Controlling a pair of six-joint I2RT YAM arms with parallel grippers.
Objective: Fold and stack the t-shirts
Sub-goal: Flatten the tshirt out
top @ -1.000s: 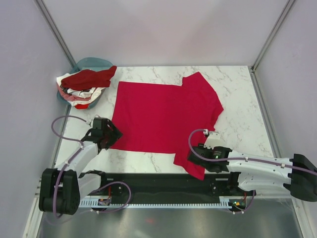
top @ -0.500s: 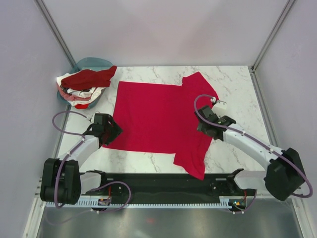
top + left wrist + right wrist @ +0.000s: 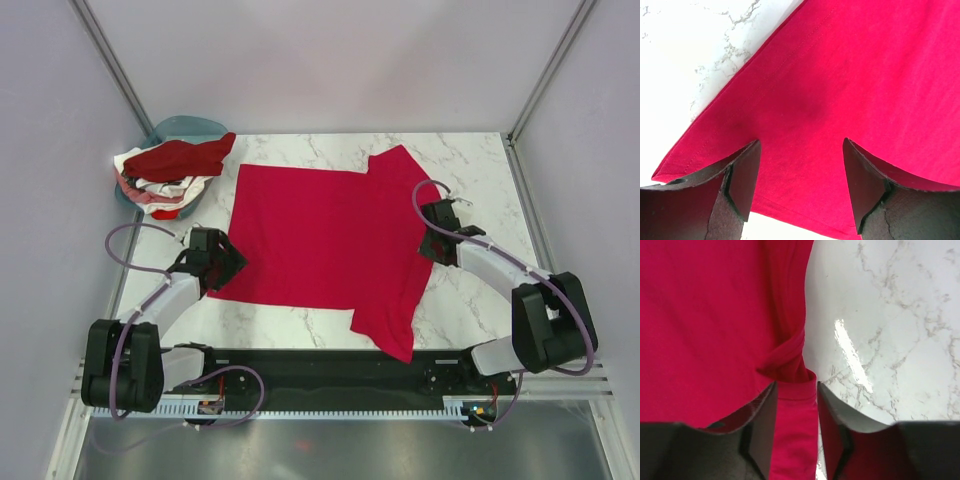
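The crimson t-shirt (image 3: 325, 235) is lying spread flat on the marble table (image 3: 480, 170), hem towards the left and neck edge towards the right, while the other t-shirts (image 3: 165, 170) are being kept heaped in the teal basin (image 3: 190, 127) at the far left corner. The left gripper (image 3: 212, 262) is being held low over the near hem corner with its fingers (image 3: 742, 180) spread wide and cloth lying flat between them, nothing yet pinched. The right gripper (image 3: 438, 238) is being set at the neck-side edge, its jaws standing narrowly apart with a band of puckered cloth running between them; whether that band is actually being gripped cannot be told. The step in hand is judged to be the taking of both ends for the first fold. It is best done if the left fingers are lowered until the table is being touched before they are closed, so that both layers of the hem are being caught just inside the stitching. On the right, the pucker is better smoothed or taken whole, since a partly caught wrinkle is likely to be dragged into the fold. Both ends are then best lifted together and evenly, so that the cloth is not being skewed.
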